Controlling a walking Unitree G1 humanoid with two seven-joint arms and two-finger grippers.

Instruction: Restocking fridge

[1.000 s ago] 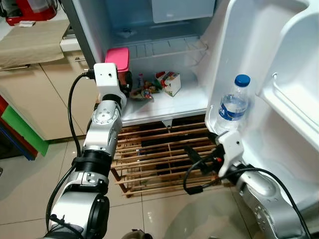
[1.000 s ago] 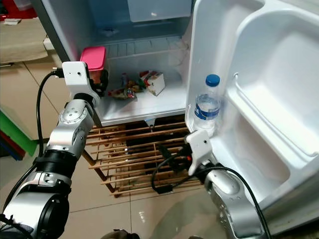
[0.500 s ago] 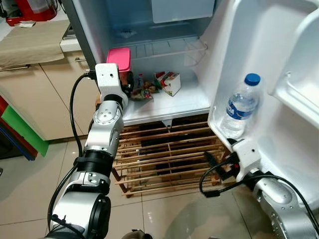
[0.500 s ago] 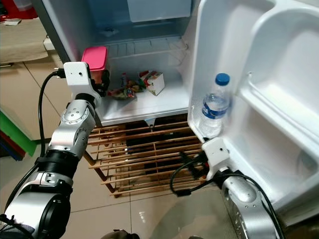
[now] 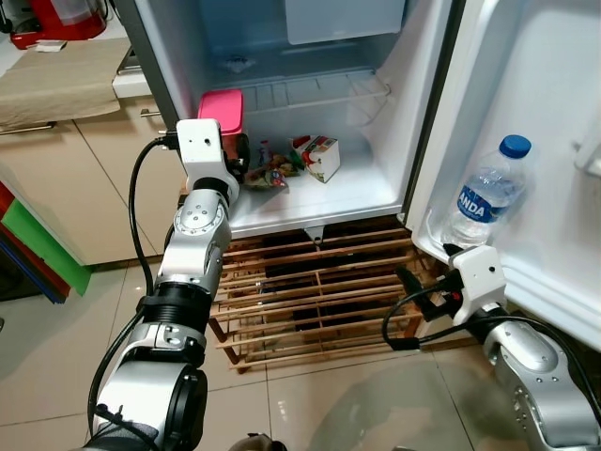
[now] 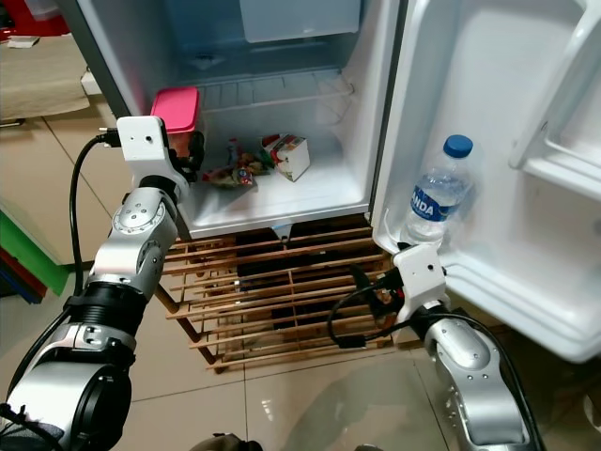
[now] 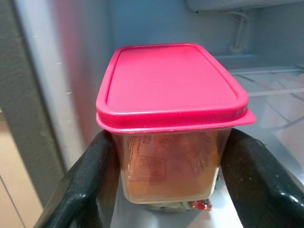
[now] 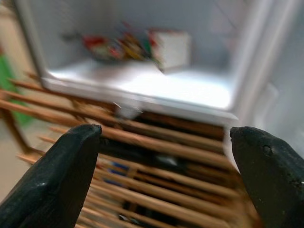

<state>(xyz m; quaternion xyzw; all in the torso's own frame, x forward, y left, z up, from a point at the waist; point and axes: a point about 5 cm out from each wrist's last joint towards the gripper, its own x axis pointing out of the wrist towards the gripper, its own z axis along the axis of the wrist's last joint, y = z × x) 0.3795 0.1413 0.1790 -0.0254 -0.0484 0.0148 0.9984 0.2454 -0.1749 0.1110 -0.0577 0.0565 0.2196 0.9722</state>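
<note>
Wood-grain cabinet (image 5: 66, 178) is sitting at 9 o'clock, with a glossy red appliance (image 5: 56, 19) at 11 o'clock on its counter. Left gripper (image 7: 168, 183) is reaching into the open fridge (image 5: 310, 94) at its left wall; its matte black fingers (image 7: 85, 185) are pressing both sides of a clear rectangular tub (image 7: 171, 128), clamped on it. The tub is wearing a smooth pink lid with rounded corners and is showing orange-brown contents through its plastic wall; it is resting low over the white fridge floor at the front left corner. At 12 o'clock on that floor, crinkled colourful snack packets (image 5: 272, 172) are lying beside a small white carton (image 5: 322, 156), and a wire shelf (image 5: 319, 92) is running behind them. Under the fridge a slatted wooden rack (image 5: 310, 291) is standing on glossy beige tiles (image 5: 329, 404). Right gripper (image 8: 166, 156) is hanging at 4 o'clock before the rack, fingers spread wide apart and gripping nothing. At 3 o'clock a clear ribbed water bottle (image 5: 488, 193) with blue cap is standing upright in the lower bin of the white moulded door (image 5: 535, 113).
</note>
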